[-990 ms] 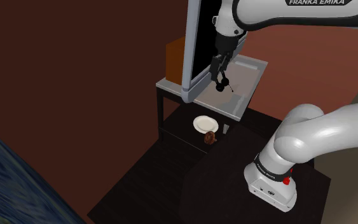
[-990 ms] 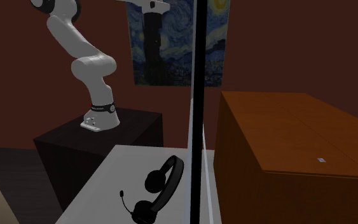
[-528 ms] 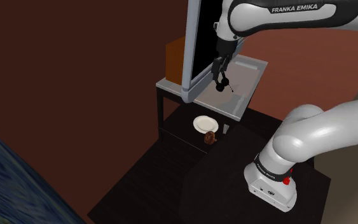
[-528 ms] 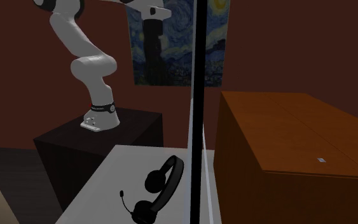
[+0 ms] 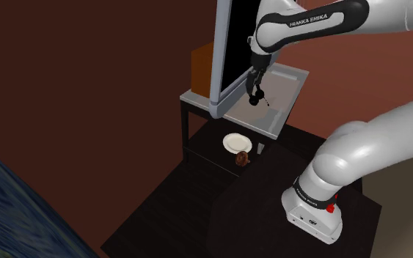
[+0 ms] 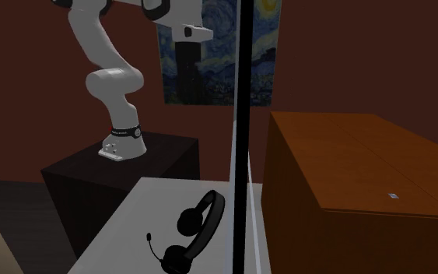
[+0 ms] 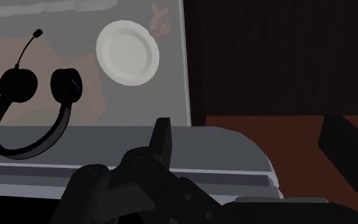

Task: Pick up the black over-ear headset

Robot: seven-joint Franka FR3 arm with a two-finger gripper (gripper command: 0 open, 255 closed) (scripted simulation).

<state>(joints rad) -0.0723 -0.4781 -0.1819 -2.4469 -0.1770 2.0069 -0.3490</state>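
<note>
One black headset [image 6: 194, 233] lies flat on the grey table [image 6: 128, 230], its two round ear cups side by side and its single thin microphone boom pointing away from the one tall, thin upright panel [image 6: 243, 132] that stands just beside its band. In the shoulder view the jaws of the one white arm [image 5: 388, 146] line up with the headset, but are still high up and well away from it. In the wrist view they are spread wide, two black fingers [image 7: 161, 141] well apart, with the headset off to one side of them rather than between them. One white plate [image 5: 237, 141] sits on a lower dark surface in front of the table, with one small brown object [image 5: 242, 158] just beside it. One brown wooden cabinet [image 6: 349, 179] stands past the panel, and one swirling blue painting [image 6: 217, 54] hangs on the red-brown wall behind the arm.
</note>
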